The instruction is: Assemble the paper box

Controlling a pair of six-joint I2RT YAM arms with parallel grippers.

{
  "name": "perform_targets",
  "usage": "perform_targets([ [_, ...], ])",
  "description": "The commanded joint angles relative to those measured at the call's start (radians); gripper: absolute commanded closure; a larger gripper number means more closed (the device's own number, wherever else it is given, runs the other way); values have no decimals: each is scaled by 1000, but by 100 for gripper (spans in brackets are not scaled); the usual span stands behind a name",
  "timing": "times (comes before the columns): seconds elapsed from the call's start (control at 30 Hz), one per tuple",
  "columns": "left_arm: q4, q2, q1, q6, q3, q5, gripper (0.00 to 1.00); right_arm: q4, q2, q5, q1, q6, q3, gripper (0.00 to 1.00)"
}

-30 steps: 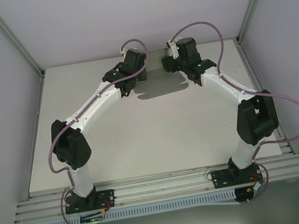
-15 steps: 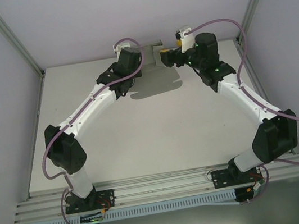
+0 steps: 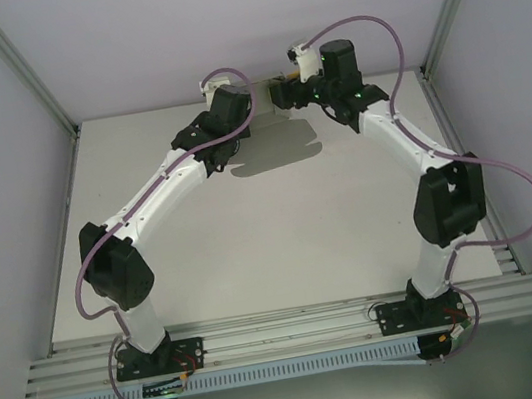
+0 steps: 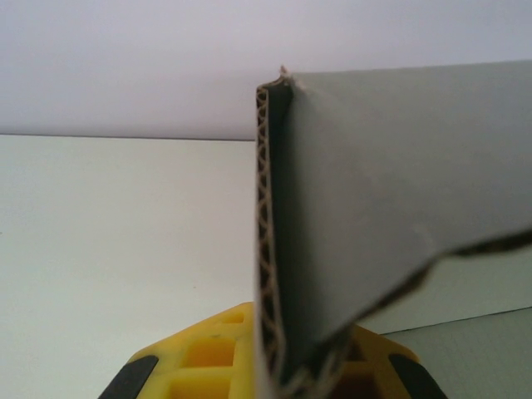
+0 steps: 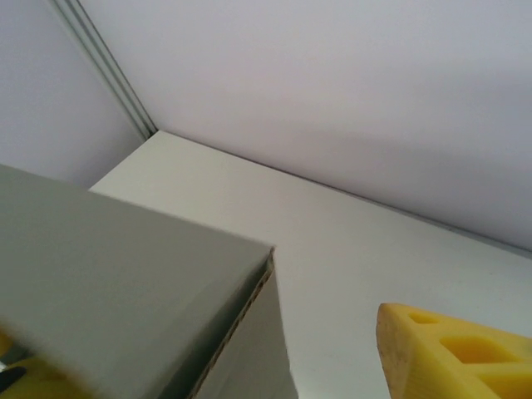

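The paper box point(image 4: 391, 183) is grey corrugated card, partly folded, at the back middle of the table point(image 3: 253, 242). In the left wrist view its upright edge runs between my yellow fingers point(image 4: 208, 349), and my left gripper point(image 4: 278, 353) is shut on it. From above, that gripper point(image 3: 237, 123) sits at the card's point(image 3: 278, 149) left end. My right gripper point(image 3: 282, 94) hovers at the card's far right corner. In the right wrist view a folded panel point(image 5: 108, 283) lies by the left finger, well apart from the right finger point(image 5: 449, 349); my right gripper point(image 5: 208, 349) is open.
The white back wall point(image 3: 238, 22) stands close behind both grippers. Aluminium frame posts point(image 3: 22, 66) rise at the back corners. Purple cables point(image 3: 360, 28) loop over the wrists. The table's near half lies between the two arm bases point(image 3: 159, 353).
The right gripper has moved up and back toward the wall, then left over the card's far corner. The left gripper shifted slightly back with the card and has since held still.
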Motion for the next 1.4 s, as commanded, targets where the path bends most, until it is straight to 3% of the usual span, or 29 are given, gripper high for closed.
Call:
perform_targets([
  [0.0, -22, 11, -7, -19, 48, -22, 100, -64, 30, -39, -4, 6, 61, 41],
  [0.13, -37, 20, -7, -21, 64, -34, 100, -95, 39, 12, -4, -1, 51, 51],
  [0.47, -79, 55, -7, -27, 108, -49, 100, -136, 1, 225, 5, 7, -5, 52],
  [0.8, -104, 66, -7, -35, 129, -54, 100, -185, -19, 360, 45, 4, -7, 52],
  [0.9, -120, 70, -7, -42, 138, -66, 100, -202, -20, 436, 45, 34, -5, 65],
  [1.03, -104, 62, -7, -40, 131, -47, 100, -219, -2, 443, 45, 38, 15, 68],
  [1.1, -96, 57, -7, -38, 126, -46, 100, -225, 15, 443, 46, 39, 33, 75],
  [1.2, -99, 47, -7, -38, 121, -71, 100, -253, 39, 506, 48, 43, 69, 84],
  [1.37, -93, 30, -6, -35, 117, -104, 100, -367, 82, 648, 51, 38, 137, 88],
])
